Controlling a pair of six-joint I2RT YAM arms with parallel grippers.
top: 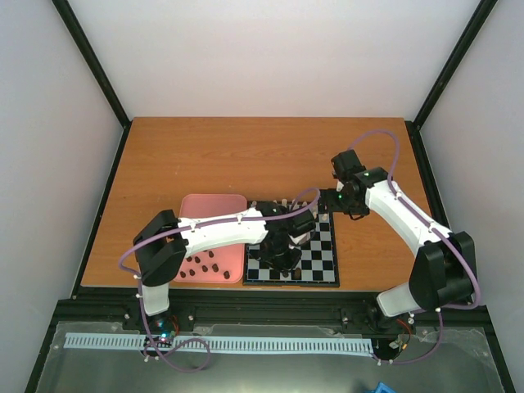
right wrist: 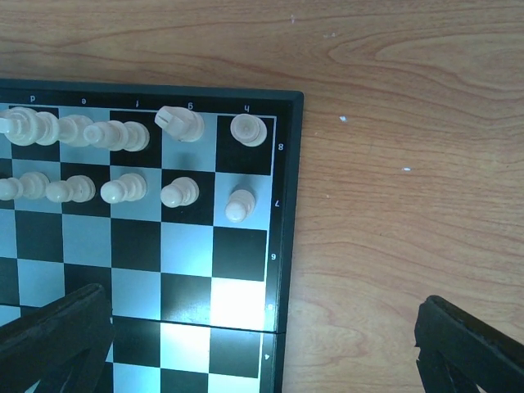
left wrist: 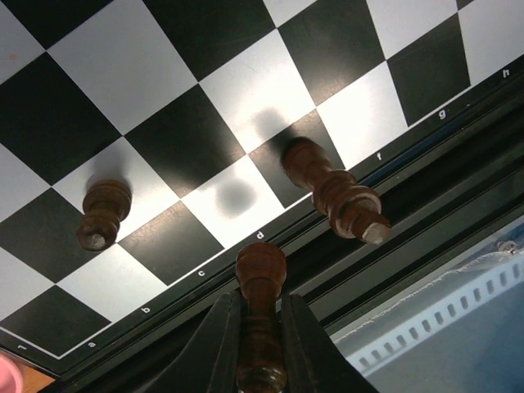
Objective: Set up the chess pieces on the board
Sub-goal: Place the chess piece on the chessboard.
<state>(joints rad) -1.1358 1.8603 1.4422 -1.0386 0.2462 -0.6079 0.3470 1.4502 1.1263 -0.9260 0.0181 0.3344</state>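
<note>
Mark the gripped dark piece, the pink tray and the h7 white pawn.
held dark piece [left wrist: 260,319], left wrist view, stem.
pink tray [top: 214,205], top external view, bare far floor.
h7 white pawn [right wrist: 239,205], right wrist view, body.

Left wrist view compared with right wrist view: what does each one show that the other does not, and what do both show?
Only the left wrist view: the left claw shut on a dark piece, and two other dark pieces on squares near the lettered rim. Only the right wrist view: the cream-white pieces in two rows along one edge, and the right claw, open and empty. Both: the board.
</note>
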